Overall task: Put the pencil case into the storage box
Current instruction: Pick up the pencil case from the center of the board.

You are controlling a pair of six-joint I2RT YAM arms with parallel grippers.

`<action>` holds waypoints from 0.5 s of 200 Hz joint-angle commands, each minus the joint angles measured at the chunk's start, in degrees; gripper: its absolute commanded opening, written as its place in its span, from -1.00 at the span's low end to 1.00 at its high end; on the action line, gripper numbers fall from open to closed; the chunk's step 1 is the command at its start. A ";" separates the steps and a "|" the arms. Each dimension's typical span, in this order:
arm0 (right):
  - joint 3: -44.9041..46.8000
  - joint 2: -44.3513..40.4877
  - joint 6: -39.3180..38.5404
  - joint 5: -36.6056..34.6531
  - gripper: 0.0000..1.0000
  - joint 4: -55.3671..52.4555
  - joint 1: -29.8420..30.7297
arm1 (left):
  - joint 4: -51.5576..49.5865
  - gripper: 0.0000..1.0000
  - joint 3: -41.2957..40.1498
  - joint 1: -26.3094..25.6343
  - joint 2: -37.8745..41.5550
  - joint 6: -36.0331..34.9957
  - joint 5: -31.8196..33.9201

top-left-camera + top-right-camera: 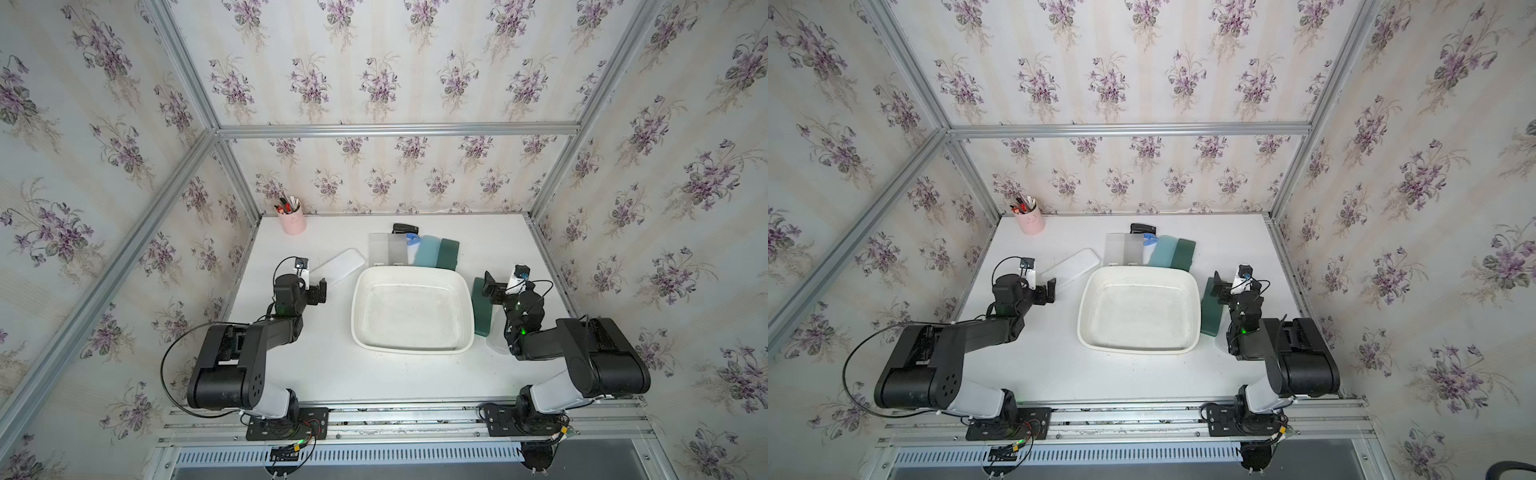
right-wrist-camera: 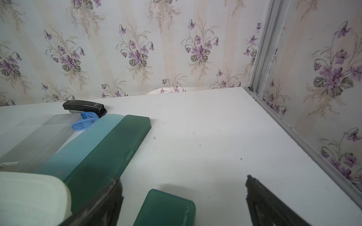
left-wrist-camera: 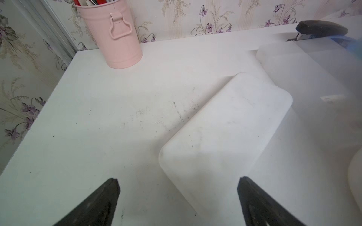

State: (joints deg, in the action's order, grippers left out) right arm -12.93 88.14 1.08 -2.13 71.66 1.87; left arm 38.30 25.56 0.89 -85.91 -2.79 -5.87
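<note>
Left tool [image 1: 316, 292] and right tool [image 1: 492, 286] both wide open, nothing held. Storage box [image 1: 354, 309] sits empty between them. Row of cases [image 1: 428, 251] behind box, out of play for now I'd say. Green pencil case [image 1: 482, 320] lies just beside box's right wall, long axis parallel to it, far end under right tool's open jaws. White pencil case [image 1: 338, 266] off box's far-left corner, axis diagonal, near end at left tool. Each arm nearest its own case; grip across the short width.

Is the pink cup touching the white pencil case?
Apart. The left wrist view shows bare table between the pink cup and the white pencil case; both top views show the same gap.
</note>
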 commanded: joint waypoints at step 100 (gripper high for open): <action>-0.17 -0.11 -0.64 0.54 1.00 0.42 0.06 | 1.55 0.98 0.08 0.08 0.21 -0.31 0.16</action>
State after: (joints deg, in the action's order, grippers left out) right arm -12.93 88.14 1.06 -2.11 71.66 1.87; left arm 38.30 25.56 0.89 -85.91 -2.79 -5.87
